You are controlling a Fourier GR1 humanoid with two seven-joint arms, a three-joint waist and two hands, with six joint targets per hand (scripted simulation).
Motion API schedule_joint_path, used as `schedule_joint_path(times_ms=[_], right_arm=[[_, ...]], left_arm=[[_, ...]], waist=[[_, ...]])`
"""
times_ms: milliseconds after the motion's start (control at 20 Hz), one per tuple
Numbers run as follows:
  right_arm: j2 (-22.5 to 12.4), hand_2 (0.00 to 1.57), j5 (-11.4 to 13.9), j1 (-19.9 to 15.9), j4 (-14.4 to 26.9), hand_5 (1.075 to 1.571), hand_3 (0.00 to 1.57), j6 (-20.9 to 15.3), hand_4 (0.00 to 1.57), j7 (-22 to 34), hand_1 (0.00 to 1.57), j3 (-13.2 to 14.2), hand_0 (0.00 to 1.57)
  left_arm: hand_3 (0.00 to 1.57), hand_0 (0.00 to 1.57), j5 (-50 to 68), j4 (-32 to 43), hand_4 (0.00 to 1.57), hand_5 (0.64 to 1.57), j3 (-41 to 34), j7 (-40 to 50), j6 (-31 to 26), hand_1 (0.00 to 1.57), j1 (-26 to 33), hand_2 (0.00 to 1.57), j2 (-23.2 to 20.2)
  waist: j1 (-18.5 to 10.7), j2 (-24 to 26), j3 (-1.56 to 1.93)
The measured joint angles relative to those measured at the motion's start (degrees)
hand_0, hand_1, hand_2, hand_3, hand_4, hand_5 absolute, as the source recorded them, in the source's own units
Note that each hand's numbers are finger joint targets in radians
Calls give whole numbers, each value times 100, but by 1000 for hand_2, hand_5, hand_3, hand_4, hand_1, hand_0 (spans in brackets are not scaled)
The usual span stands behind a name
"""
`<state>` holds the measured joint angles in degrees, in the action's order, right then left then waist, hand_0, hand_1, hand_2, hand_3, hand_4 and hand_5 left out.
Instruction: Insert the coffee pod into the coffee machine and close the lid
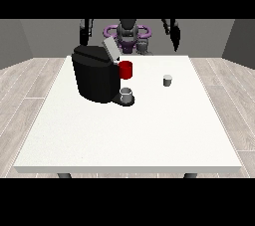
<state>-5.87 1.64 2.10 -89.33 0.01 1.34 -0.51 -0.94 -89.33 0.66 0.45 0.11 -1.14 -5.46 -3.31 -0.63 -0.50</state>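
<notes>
Coffee pod [168, 80], one, is sitting alone on table [149, 130] right of coffee machine [94, 73]; lid [110, 48] is standing open; one cup [126, 95] underneath; two hands [85, 31] [174, 33] are hanging raised, fingers' state can't tell.

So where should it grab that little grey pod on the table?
Probably round the coffee pod's side walls, coming down from above: it stands upright and alone on the table, apart from the coffee machine. The hand at the view's right is nearer.
</notes>
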Motion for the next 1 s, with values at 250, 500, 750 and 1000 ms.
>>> schedule_joint_path(times_ms=[250, 500, 750, 1000], right_arm=[[31, 0, -43, -29, 155, 1571, 0, 109, 128, -172, 0, 27, 0], [260, 0, -186, -112, 36, 1571, 0, -291, 181, -473, 0, 335, 0], [408, 0, -217, -225, 32, 1571, 0, -433, 169, -734, 0, 365, 0], [447, 0, -245, -431, -154, 1571, 0, -483, 168, -625, 0, 294, 0]], left_arm=[[0, 0, 230, 121, 264, 1571, -181, -526, -253, 0, 71, 0, -39], [0, 0, 234, 203, 0, 1571, -376, -827, -561, 0, -59, 0, -439], [0, 0, -8, 511, 0, 1571, -613, -643, -644, 0, -569, 0, -928], [0, 0, 2, 1264, 0, 1571, -910, -540, -859, 0, -1136, 0, -1276]], waist=[[199, 64, 35], [414, 131, 47], [640, -46, 50], [906, -300, 50]])
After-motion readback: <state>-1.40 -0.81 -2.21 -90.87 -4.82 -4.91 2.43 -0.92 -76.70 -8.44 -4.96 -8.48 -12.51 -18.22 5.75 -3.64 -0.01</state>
